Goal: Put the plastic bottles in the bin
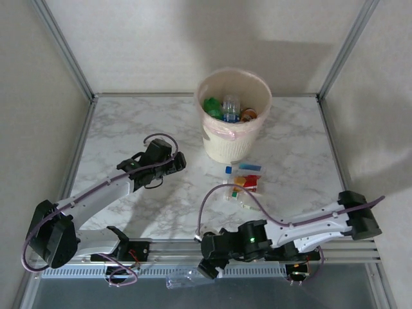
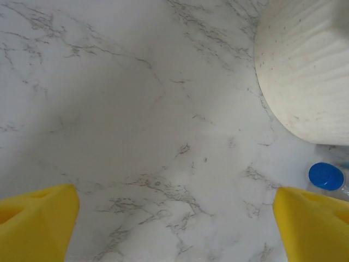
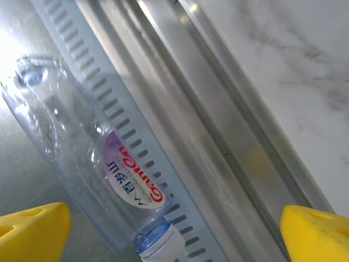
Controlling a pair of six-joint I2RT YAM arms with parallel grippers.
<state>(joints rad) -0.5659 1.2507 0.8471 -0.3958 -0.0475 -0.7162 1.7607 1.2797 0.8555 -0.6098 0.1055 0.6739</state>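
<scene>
Hanging over the grey slotted metal rail [image 3: 109,93] at the table's near edge, the right gripper [image 3: 174,232] stood wide and empty. A crushed clear plastic bottle [image 3: 92,158] lay just beyond it, its long axis slanting and its cap end toward the fingers. The left gripper [image 1: 175,162], also wide and empty, sat well apart, left of the round cream bin [image 1: 225,148]. The top view added a loose bottle cluster [image 1: 243,181] on the marble, and the wrist view added the label.

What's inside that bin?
In the bin, a green bottle, a clear bottle and a brown-orange bottle lie on top. Whatever is beneath them is covered.
</scene>
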